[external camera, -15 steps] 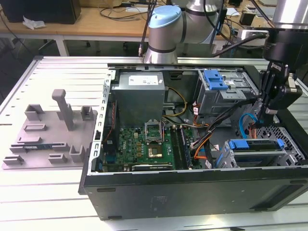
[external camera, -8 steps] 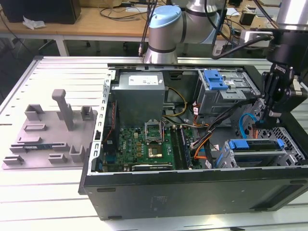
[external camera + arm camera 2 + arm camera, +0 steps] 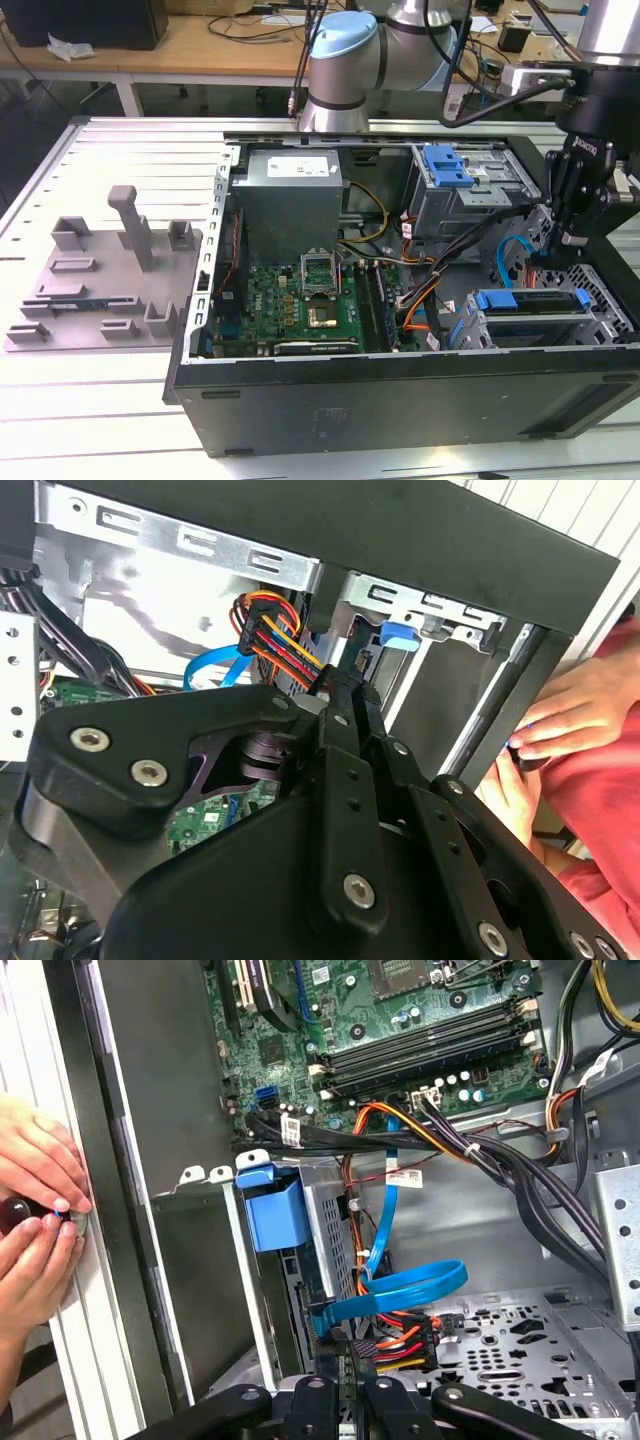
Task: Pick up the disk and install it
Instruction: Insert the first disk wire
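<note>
We are seeing one gripper (image 3: 348, 690), jaws looking closed, above one disk (image 3: 530, 304) half hidden in its cage (image 3: 610, 310).

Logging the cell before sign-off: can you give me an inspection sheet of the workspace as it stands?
Surface: slotted metal table, carrying the open computer case.
Job's things: the disk, in blue rails, lies in the drive cage at the exterior view's right.
Clutter: grey plastic fixture on the table, exterior view's left.
Grippers: the gripper hangs over the disk; contact cannot be told.
Cables: blue data cable and orange-red wire bundle loop near the cage.
Surroundings: a person's hands beside the case wall; wooden bench behind.
</note>
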`<state>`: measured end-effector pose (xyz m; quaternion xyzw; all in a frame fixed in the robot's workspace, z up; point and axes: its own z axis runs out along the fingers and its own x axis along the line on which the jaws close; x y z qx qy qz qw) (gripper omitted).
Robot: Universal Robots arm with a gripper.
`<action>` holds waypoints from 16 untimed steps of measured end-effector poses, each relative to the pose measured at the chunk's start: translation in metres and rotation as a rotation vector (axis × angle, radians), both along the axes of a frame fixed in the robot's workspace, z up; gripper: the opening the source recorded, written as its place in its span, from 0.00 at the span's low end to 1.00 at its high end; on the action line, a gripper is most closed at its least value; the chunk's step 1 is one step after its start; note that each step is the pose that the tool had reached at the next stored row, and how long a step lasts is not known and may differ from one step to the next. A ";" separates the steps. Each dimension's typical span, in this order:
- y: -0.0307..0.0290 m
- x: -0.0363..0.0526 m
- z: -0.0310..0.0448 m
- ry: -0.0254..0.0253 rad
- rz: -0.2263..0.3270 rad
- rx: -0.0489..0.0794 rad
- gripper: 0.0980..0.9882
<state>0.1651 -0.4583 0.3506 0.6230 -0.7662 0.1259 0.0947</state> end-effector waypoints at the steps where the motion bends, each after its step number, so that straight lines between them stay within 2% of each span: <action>1: 0.0000 0.0000 0.0000 0.0000 0.000 0.000 0.08; 5: -0.0027 -0.0001 0.0001 0.0030 0.002 0.008 0.08; 9: -0.0036 -0.0001 0.0001 0.0193 0.014 0.030 0.08; 12: -0.0042 0.0000 0.0009 0.0222 0.021 0.034 0.08; 15: -0.0047 0.0001 0.0030 0.0239 0.028 0.050 0.08; 16: -0.0057 0.0000 0.0035 0.0240 0.030 0.064 0.08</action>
